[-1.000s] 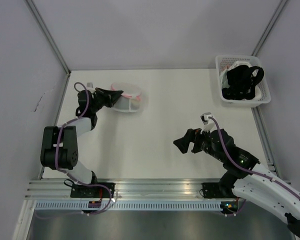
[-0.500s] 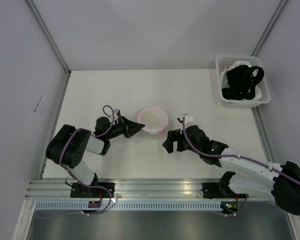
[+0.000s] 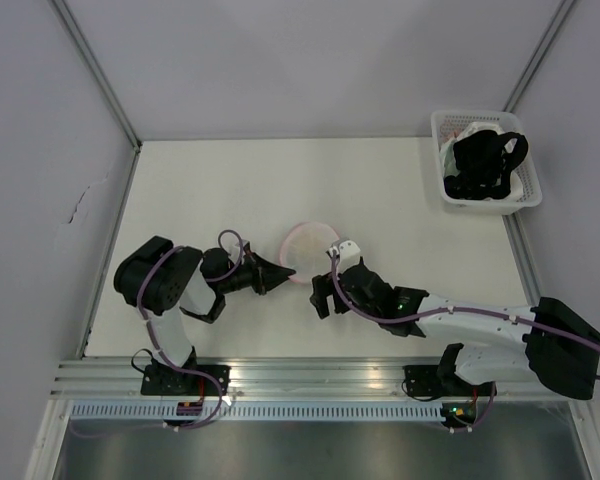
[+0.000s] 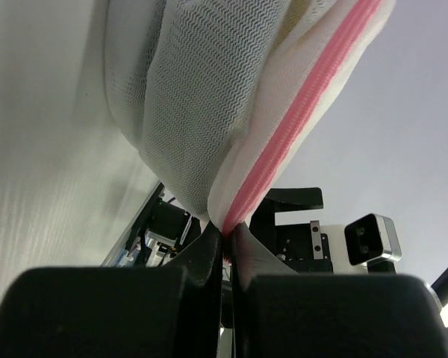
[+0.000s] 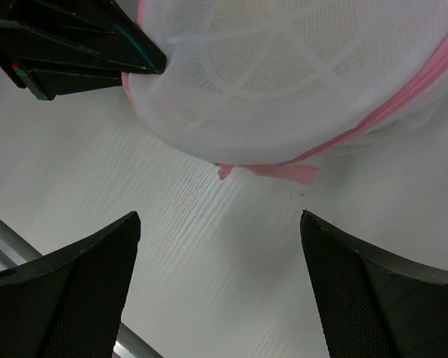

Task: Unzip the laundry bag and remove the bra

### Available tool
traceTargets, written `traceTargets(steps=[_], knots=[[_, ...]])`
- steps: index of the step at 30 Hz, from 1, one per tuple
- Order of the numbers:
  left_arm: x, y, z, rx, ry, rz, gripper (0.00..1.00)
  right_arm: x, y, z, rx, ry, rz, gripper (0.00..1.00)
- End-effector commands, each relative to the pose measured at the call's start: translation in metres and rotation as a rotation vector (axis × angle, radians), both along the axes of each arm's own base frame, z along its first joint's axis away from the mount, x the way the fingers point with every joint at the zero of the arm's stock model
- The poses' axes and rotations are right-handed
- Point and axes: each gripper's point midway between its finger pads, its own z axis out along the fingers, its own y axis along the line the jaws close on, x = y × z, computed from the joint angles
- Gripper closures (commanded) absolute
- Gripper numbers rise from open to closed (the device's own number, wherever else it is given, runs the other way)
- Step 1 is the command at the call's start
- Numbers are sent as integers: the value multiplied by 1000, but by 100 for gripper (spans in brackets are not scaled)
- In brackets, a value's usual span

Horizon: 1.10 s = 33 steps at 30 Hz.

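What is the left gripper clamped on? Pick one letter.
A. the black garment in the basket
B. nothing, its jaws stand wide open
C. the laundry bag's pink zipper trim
C: the left wrist view shows the left gripper pinched shut on the pink zipper trim at the rim of the laundry bag.

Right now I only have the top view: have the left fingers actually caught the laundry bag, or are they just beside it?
Observer: The left wrist view shows the left fingers shut on the pink zipper trim at the rim of the laundry bag.
Operator: And the right side?
Observer: The right wrist view shows the right fingers wide open. A pink pull tab sticks out under the bag ahead of them, untouched.
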Motion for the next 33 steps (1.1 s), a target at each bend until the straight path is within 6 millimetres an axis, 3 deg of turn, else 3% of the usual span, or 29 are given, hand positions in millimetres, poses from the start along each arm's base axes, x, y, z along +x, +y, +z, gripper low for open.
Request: traceTargets(steps=[1,5,10,17,19,24,28,33], knots=[[3,-4,64,-132,-300,7,98,25,10,24,30,-89,-89,8],[1,-4,65,-129,-293,10,98,37,9,27,5,-116,-144,13],[2,-5,66,-121,-292,12,98,40,25,27,44,-91,-141,38],[2,-7,69,-124,-293,16,98,39,25,19,47,-39,-193,41],[1,-10,72,-130,-302,2,98,38,23,17,38,-43,-202,54],[-3,-10,70,-129,-298,-4,98,44,4,15,-35,-59,-280,100],[-6,-10,68,-125,-297,-14,98,46,-10,17,-80,-67,-337,100],[-12,-10,64,-105,-305,-43,98,46,-57,19,-217,-91,-486,100]])
